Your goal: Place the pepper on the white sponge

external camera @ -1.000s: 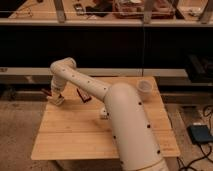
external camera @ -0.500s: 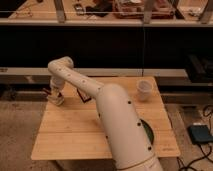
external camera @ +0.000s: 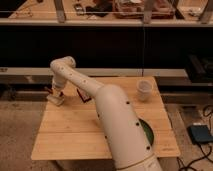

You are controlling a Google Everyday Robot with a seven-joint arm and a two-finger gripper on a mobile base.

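Near edge first: big white arm (external camera: 117, 125) fills lower centre of frame, rising from bottom and hiding most of a dark green round thing (external camera: 146, 131) at lower right of the wooden worktop (external camera: 65, 135). Mid-frame, arm stretches up and left across the boards. A small dark red item (external camera: 86, 96) lies just beside the forearm, partly hidden; can't say what it is. White cup (external camera: 144, 90) stands upright at right, well apart from the action.

Far left edge of worktop: gripper (external camera: 56, 92) hangs down directly over the white sponge (external camera: 56, 99), which sits right at the edge. Fingers closed tight, w/ a thin dark red sliver between them, prob. the pepper (external camera: 50, 90), just above the pad and not yet resting on it.

Risks: sponge is v. near the edge, so a downward push could nudge it off. Pepper is slim; released off-centre or tilted, it may roll off the soft pad onto the boards. Release from height could make it bounce.

Background: shelves w/ clutter along top. No brands, labels or writing readable anywhere.
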